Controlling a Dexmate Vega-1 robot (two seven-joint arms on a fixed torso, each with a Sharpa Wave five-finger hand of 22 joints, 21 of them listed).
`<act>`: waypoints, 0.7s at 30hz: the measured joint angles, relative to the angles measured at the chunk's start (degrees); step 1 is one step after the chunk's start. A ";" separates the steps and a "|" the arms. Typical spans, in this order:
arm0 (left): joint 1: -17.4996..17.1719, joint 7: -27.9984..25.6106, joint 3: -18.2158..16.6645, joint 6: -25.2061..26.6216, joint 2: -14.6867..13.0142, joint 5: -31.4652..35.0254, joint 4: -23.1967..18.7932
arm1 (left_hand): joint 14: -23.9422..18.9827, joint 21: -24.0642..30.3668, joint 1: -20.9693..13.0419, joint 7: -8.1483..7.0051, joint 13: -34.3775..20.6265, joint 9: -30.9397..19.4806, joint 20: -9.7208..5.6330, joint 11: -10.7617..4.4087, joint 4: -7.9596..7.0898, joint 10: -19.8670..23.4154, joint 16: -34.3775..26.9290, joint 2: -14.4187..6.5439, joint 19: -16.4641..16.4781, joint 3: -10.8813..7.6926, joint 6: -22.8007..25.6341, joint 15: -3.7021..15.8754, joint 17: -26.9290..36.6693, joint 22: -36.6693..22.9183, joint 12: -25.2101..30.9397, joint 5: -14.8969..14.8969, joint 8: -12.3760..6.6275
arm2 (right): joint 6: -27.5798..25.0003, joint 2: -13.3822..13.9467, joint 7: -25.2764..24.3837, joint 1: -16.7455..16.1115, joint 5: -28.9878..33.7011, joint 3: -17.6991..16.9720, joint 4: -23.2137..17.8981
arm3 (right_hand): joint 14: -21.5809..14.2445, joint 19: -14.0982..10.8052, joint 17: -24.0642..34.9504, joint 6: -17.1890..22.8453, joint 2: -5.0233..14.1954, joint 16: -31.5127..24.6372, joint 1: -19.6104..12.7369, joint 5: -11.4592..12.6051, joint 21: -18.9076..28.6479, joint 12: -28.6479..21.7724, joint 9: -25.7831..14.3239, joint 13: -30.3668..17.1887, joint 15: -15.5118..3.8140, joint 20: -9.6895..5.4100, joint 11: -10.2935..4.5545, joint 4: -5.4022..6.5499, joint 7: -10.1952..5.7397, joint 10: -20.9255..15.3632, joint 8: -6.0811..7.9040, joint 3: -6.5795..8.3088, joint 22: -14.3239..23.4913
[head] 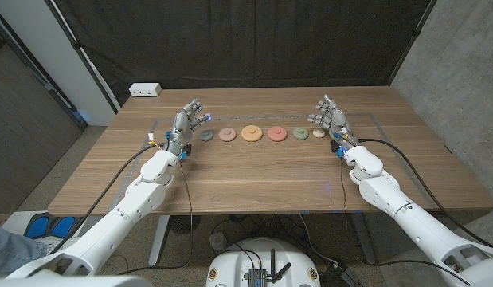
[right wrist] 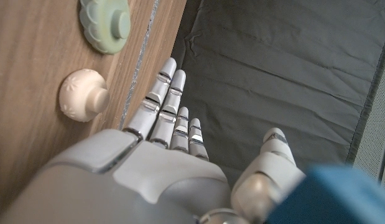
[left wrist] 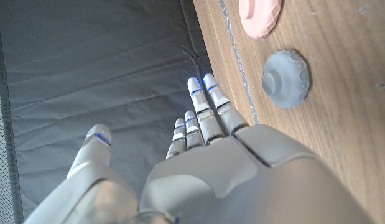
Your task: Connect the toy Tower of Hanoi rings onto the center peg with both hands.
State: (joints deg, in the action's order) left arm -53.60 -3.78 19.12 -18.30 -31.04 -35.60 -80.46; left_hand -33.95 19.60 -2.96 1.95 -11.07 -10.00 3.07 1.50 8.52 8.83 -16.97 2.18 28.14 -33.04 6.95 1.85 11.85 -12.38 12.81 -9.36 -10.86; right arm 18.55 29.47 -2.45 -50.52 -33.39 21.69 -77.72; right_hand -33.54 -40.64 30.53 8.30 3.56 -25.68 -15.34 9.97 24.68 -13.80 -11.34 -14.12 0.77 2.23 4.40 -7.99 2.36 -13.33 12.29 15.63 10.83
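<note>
left hand (head: 185, 121) empty, fingers apart, beside small grey-blue ribbed plastic ring (head: 206, 135) | right hand (head: 330, 118) empty, fingers apart, beside cream knobbed ring (head: 318, 134) | we see six rings in a row on wooden table (head: 254, 171)

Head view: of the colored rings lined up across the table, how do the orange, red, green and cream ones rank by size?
1. orange ring, clearly the largest.
2. red ring.
3. green ring, clearly smaller than the red.
4. cream ring, the smallest, beside the right hand.
</note>
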 measured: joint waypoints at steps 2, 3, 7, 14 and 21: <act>-0.04 0.00 -0.03 0.00 0.00 0.00 -0.13 | -1.27 0.63 0.00 -0.28 -0.01 0.00 -0.42 0.00 0.00 0.00 -0.22 0.00 1.01 0.00 0.30 0.25 0.25 -0.29 0.00 0.00 0.00 | 0.03 0.00 -0.09 0.00 0.11 0.00 0.00 | -1.22 -1.31 0.66 0.00 0.00 -0.72 0.00 0.00 0.67 -0.41 0.00 -0.14 -0.80 -0.50 0.22 0.16 0.00 -0.43 0.00 -0.16 0.15; -0.07 -0.26 -0.05 0.17 -0.02 0.10 -0.20 | -1.94 0.90 0.00 -0.08 -0.01 0.00 -0.52 0.00 0.00 0.00 -0.51 0.00 1.52 0.00 0.50 0.28 0.30 -0.44 0.00 0.00 0.00 | 0.05 -0.12 -0.16 0.14 0.20 0.09 0.12 | -1.86 -1.81 0.94 0.00 0.00 -0.99 0.00 0.00 0.83 -0.62 0.00 -0.23 -1.09 -0.61 0.10 0.13 0.00 -0.72 0.00 -0.19 0.23; -0.13 -0.49 -0.09 0.33 -0.10 0.20 -0.36 | -5.33 2.31 0.23 0.35 -0.01 0.00 -1.33 -0.13 0.00 0.75 -2.12 -0.23 3.59 0.00 0.93 0.83 1.02 -1.20 0.00 0.00 0.00 | 0.08 -0.27 -0.48 0.26 0.41 0.16 0.26 | -4.88 -4.80 2.46 0.53 0.00 -2.86 0.00 0.00 2.16 -1.05 0.00 -0.68 -2.23 -1.31 0.03 -0.07 -0.09 -1.46 0.00 -0.39 0.25; -0.23 -0.75 -0.12 0.49 -0.16 0.28 -0.56 | -10.93 4.75 0.20 0.42 0.00 0.00 -1.94 -0.17 0.17 1.86 -4.95 -0.26 7.25 0.17 1.63 1.92 2.34 -2.57 0.00 0.00 0.00 | 0.08 -0.44 -1.46 0.37 1.00 0.26 0.35 | -11.23 -11.05 5.93 1.65 0.00 -6.92 0.00 0.00 5.15 -1.89 -0.27 -1.46 -4.29 -3.06 -0.30 -0.01 -0.22 -3.17 0.06 -0.80 0.77; -0.36 -1.64 -0.16 0.59 -0.12 0.69 -0.73 | -14.72 6.86 -0.39 0.45 0.00 0.01 -2.75 0.13 0.42 3.15 -7.30 -0.84 9.90 0.41 2.85 2.66 3.45 -3.84 0.00 -0.31 0.00 | 0.24 -1.15 -2.70 0.48 1.72 0.45 0.67 | -15.95 -15.33 9.09 2.88 -0.01 -10.47 0.02 0.00 8.22 -2.12 -0.26 -2.00 -6.05 -5.23 -0.82 0.08 -0.62 -4.31 0.44 -1.19 2.37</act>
State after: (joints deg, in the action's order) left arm -53.96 -5.42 18.95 -17.71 -31.16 -34.91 -81.18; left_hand -48.66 26.45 -3.34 2.40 -11.07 -9.99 0.32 1.63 8.94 11.98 -24.27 1.34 38.04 -32.63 9.80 4.51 15.30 -16.22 12.81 -9.67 -10.86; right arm 18.80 28.31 -5.15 -50.04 -31.67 22.14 -77.05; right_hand -49.49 -55.96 39.62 11.18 3.55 -36.16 -15.33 9.97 32.91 -15.92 -11.60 -16.12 -5.28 -3.00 3.57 -7.91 1.73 -17.64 12.74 14.43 13.20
